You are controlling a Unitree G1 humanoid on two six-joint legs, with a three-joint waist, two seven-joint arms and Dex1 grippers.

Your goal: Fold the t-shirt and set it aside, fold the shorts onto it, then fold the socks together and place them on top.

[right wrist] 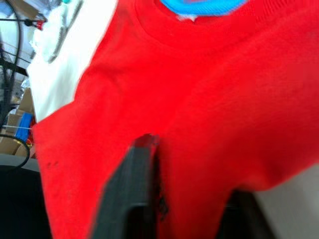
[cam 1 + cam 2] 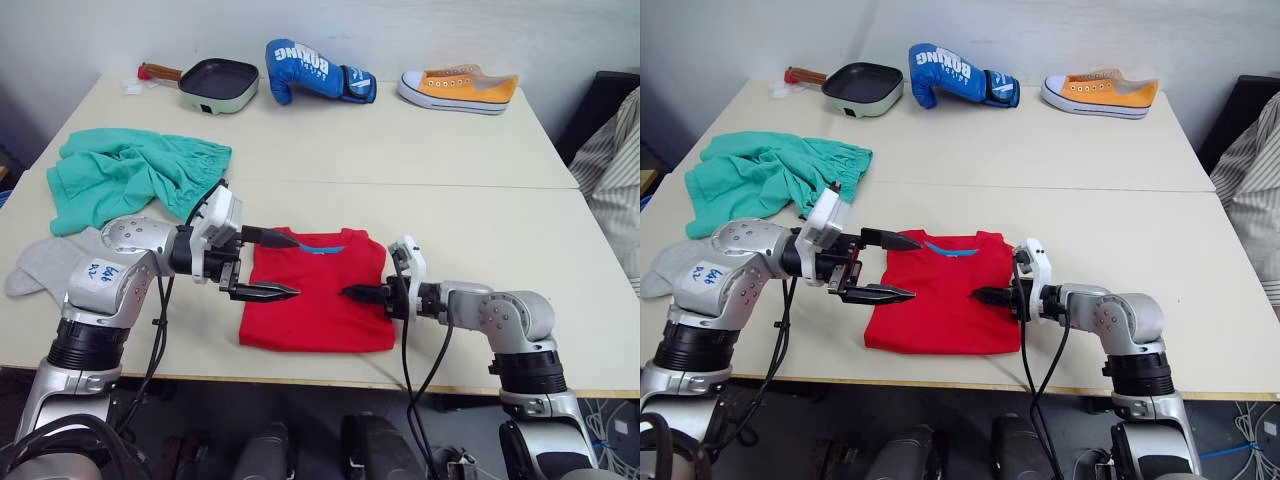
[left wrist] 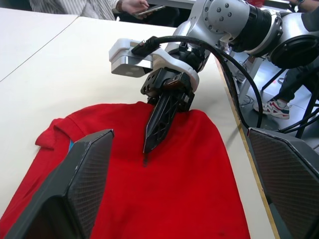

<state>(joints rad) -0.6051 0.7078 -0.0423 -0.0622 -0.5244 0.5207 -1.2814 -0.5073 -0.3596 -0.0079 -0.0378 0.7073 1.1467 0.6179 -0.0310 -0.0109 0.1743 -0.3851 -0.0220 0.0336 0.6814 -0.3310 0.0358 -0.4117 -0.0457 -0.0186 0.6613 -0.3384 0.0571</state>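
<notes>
Nearest us, along the front edge of the table (image 2: 470, 375), lies the t-shirt (image 2: 315, 300), already reduced to a compact red rectangle with its blue neck label at the far side. Its long axis runs from us toward the far wall, and its near hem sits just short of the table's lip, so we have little room to drag it toward us.

Our left gripper (image 2: 272, 264) hovers over the shirt's left edge with its fingers spread wide apart, holding nothing, one finger above the collar side and one nearer the middle. Our right gripper (image 2: 358, 293) comes in from the right with its fingers brought together into one dark point lying low on the cloth, roughly mid-length; we cannot tell whether any fabric is caught between them. Both tips point inward at each other across the shirt, so each arm is about equally near to it. We judge the shirt folded or close to it, with setting it aside as the next move.

Open tabletop lies to the right of the shirt and beyond it, which looks the freer side for parking it. To the left, close by our left arm, a grey sock (image 2: 45, 265) lies flat, and beyond that the shorts (image 2: 130, 175) sit crumpled, well apart from the shirt.

Along the far edge stand a small pan (image 2: 218, 83), a blue boxing glove (image 2: 310, 68) and an orange shoe (image 2: 460, 90).
</notes>
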